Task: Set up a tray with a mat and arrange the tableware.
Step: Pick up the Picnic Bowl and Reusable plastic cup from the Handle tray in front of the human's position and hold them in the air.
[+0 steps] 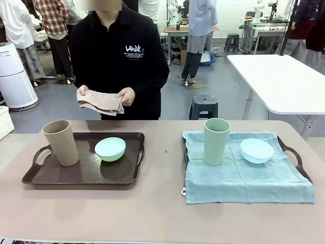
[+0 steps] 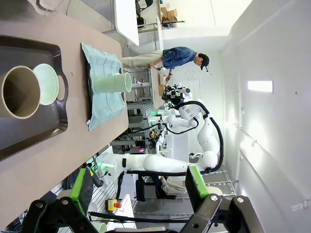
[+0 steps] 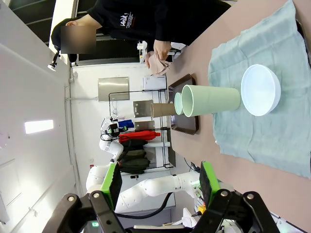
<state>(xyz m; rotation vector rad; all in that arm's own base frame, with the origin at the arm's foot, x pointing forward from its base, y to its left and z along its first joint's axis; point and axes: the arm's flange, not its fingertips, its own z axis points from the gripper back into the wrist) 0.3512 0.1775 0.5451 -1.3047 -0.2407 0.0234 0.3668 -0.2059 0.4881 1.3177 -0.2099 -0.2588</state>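
On the left, a dark brown tray (image 1: pixel 81 182) carries a tan tumbler (image 1: pixel 61 142) and a mint green bowl (image 1: pixel 110 149). To the right, a blue-grey mat (image 1: pixel 244 178) covers a second tray (image 1: pixel 295 155), with a pale green tumbler (image 1: pixel 217 141) and a light blue bowl (image 1: pixel 256 150) standing on it. A person at the far side holds a folded tan mat (image 1: pixel 100 103) in both hands. My left gripper (image 2: pixel 138 189) is open and empty, away from the table. My right gripper (image 3: pixel 160 187) is likewise open, well back from the green tumbler (image 3: pixel 211 100) and blue bowl (image 3: pixel 261 90).
Bare tabletop (image 1: pixel 152 213) runs along the near edge and between the two trays. Behind the table are a white table (image 1: pixel 284 81) at the back right, a black stool (image 1: pixel 204 107) and a white appliance (image 1: pixel 12 76) at the far left.
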